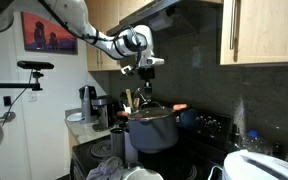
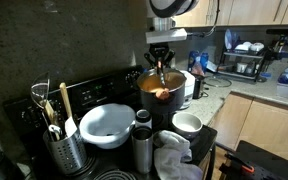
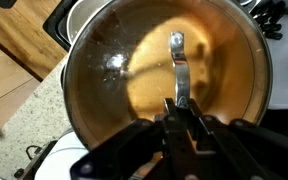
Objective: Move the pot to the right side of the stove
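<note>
The pot (image 1: 152,130) is a wide grey metal stockpot with a reddish-brown inside. It shows in both exterior views and hangs in the air above the black stove (image 2: 84,92), held by my gripper. It fills the wrist view (image 3: 114,70). My gripper (image 1: 147,97) hangs straight over the pot's mouth (image 2: 162,68). In the wrist view its fingers (image 3: 181,108) are closed on a thin upright metal handle (image 3: 177,60) that stands on the pot's glass lid. A small orange grip is on the pot's outer side.
On the stove are a white round bowl (image 2: 106,122), a slim steel canister (image 2: 142,145), a white cup (image 2: 187,123), a crumpled cloth (image 2: 174,158) and a utensil holder (image 2: 59,142). A white rounded appliance (image 1: 259,165) stands near the camera. A coffee maker (image 1: 89,100) stands on the counter.
</note>
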